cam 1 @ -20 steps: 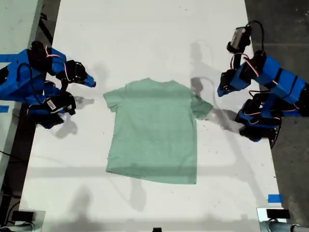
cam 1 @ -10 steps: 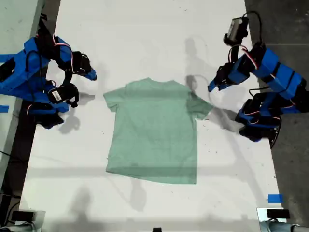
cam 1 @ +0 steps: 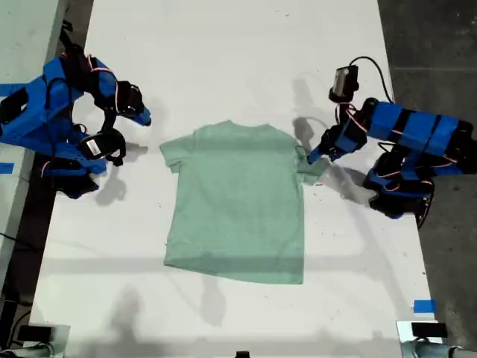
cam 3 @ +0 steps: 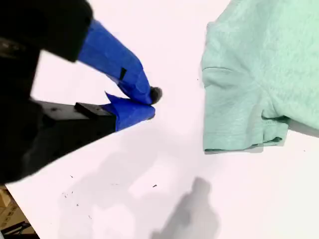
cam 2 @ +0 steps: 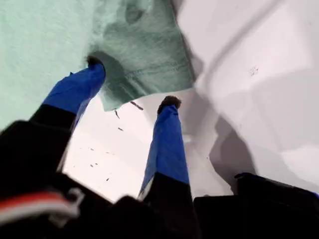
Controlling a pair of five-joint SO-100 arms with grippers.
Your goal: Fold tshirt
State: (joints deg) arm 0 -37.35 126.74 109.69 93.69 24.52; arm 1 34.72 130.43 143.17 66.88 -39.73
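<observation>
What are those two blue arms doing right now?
First tool open, straddling the tshirt sleeve edge. Second tool shut, empty, beside the other sleeve. Tshirt flat, unfolded. Nothing in the way.

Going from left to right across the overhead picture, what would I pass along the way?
My second gripper, closed over bare table → the tshirt, lying flat → my first gripper, open at the shirt's sleeve → a strip of blue tape near the table's edge.

no readable text, labels (none legible anywhere)
</observation>
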